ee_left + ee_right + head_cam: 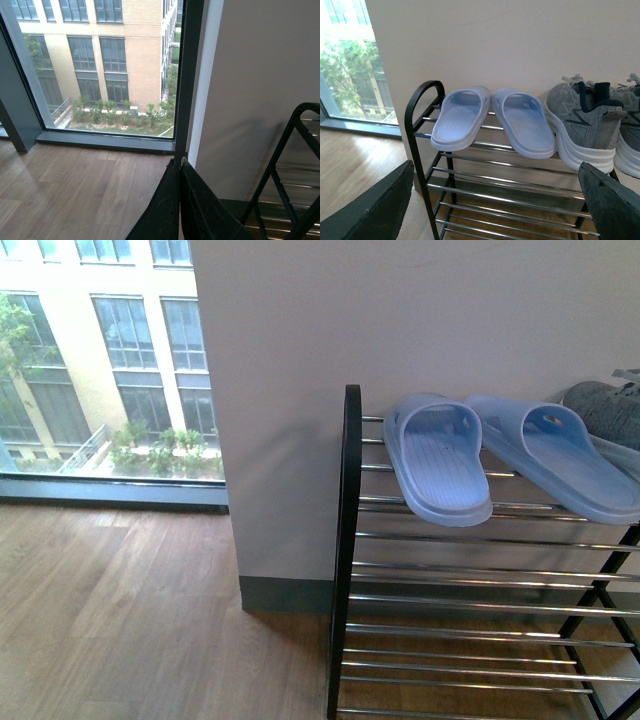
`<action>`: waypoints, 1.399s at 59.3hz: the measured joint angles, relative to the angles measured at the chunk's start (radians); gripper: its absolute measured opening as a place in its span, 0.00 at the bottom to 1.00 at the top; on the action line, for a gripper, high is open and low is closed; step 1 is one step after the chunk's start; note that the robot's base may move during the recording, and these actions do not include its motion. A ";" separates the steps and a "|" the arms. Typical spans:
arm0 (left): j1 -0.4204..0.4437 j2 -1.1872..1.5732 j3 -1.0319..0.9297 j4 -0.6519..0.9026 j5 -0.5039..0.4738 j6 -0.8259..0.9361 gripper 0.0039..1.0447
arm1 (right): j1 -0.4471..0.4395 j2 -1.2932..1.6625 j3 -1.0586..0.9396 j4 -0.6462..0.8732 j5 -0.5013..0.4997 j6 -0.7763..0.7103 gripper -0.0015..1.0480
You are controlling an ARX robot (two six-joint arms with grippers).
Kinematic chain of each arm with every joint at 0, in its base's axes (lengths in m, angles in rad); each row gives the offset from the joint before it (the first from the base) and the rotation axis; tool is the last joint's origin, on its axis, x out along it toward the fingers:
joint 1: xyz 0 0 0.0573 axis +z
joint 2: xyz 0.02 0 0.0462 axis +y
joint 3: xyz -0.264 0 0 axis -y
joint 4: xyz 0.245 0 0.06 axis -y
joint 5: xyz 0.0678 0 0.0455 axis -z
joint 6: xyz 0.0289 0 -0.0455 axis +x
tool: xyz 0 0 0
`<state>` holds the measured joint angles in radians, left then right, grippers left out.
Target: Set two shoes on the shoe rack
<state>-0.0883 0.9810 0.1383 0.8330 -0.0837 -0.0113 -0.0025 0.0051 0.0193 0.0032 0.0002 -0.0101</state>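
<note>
Nearest the right wrist camera: right pincer (495,200), two dark fingers (375,210) set wide apart, open, holding nothing. Nearest the left wrist camera: left pincer (179,200), two dark fingers pressed together with nothing between them, closed and empty.

Beyond the right pincer: one shoe rack (422,105), black frame with rounded top corner, several tiers of chrome bars, standing on a wooden floor (120,620) against a pale wall (400,320).

On the top tier, counted from the frame end:
- Two light blue slippers, the first (460,117) and the second (525,122), side by side, touching or nearly so, toes toward the wall.
- Two grey sneakers, white soles, dark lining. The first sneaker (580,125) stands just beside the second slipper, heel toward the camera. The second sneaker (630,135) is cut off at the picture edge, just beside the first.

Lower tiers: bare bars, as far as they show.

Farthest: one floor-length window (100,65), and outside it a brick building and shrubs.
</note>
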 joint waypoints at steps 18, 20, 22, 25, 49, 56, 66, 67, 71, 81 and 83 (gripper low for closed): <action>0.084 -0.153 -0.093 -0.045 0.081 0.001 0.01 | 0.000 0.000 0.000 0.000 0.000 0.000 0.91; 0.084 -0.163 -0.103 -0.054 0.083 0.001 0.01 | 0.000 0.000 0.000 0.000 0.000 0.000 0.91; 0.084 -0.184 -0.113 -0.076 0.083 0.001 0.01 | 0.000 0.000 0.000 0.000 0.000 0.000 0.91; 0.084 -0.218 -0.121 -0.104 0.084 0.001 0.01 | 0.000 0.000 0.000 0.000 0.000 0.000 0.91; 0.085 -0.483 -0.124 -0.341 0.084 0.001 0.01 | 0.000 0.000 0.000 0.000 0.000 0.000 0.91; 0.085 -0.556 -0.124 -0.411 0.084 0.001 0.01 | 0.000 0.000 0.000 0.000 0.000 0.000 0.91; 0.085 -0.638 -0.125 -0.490 0.084 0.001 0.01 | 0.000 0.000 0.000 0.000 0.000 0.000 0.91; 0.085 -0.646 -0.125 -0.498 0.084 0.001 0.01 | 0.000 0.000 0.000 0.000 0.000 0.000 0.91; 0.085 -0.673 -0.125 -0.525 0.084 0.001 0.01 | 0.000 0.000 0.000 0.000 0.000 0.000 0.91; 0.085 -0.732 -0.125 -0.584 0.084 0.001 0.01 | 0.000 0.000 0.000 0.000 0.000 0.001 0.74; 0.085 -0.741 -0.125 -0.592 0.084 0.001 0.01 | 0.000 0.000 0.000 0.000 0.000 0.001 0.67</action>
<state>-0.0036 0.2398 0.0135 0.2409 -0.0002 -0.0101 -0.0021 0.0051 0.0193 0.0032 0.0002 -0.0090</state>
